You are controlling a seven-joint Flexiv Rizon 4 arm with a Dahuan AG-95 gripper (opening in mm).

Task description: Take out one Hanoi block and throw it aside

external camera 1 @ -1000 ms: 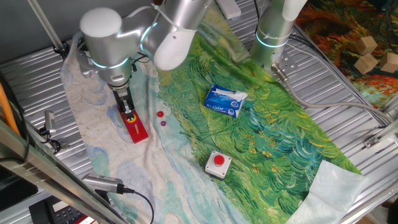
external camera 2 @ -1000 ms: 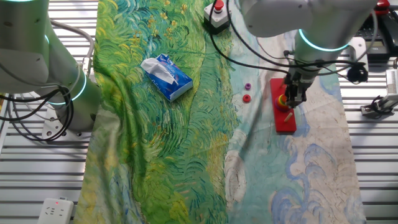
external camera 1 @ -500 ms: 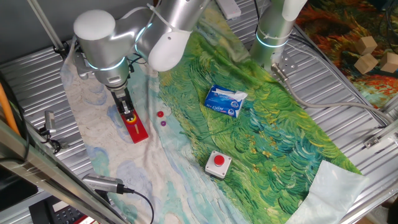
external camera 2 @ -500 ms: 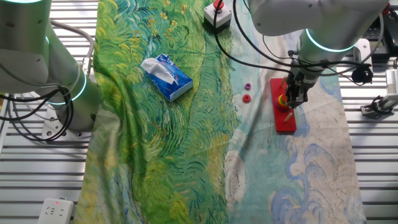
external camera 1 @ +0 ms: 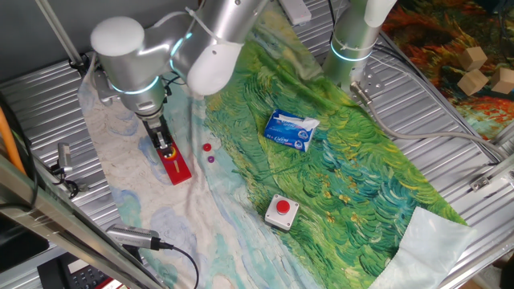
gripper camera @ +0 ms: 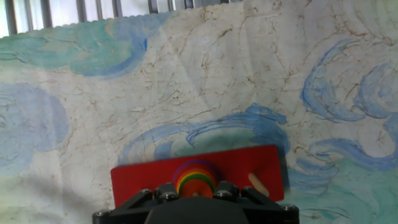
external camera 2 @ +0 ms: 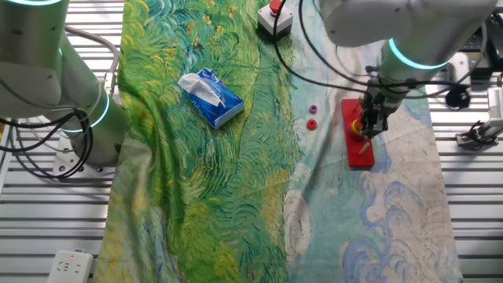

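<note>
Red base (external camera 2: 359, 145) near the desk's edge carries a rainbow stack (gripper camera: 195, 175), and your gripper (external camera 2: 369, 130) hangs right over it. One orange-red block (external camera 2: 312, 124) already lies on the cloth (external camera 2: 236, 196) beside a purple disc (external camera 2: 313, 109). Finger state: cannot tell. Lift and toss look undone.

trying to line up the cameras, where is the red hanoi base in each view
One fixed view: the red base lies left of centre on the pale cloth, under the gripper.
The other fixed view: red base right of centre, below the gripper.
Hand view: red base at bottom centre, carrying the disc stack.
Shared landmark: the bare wooden peg on the base.
</note>
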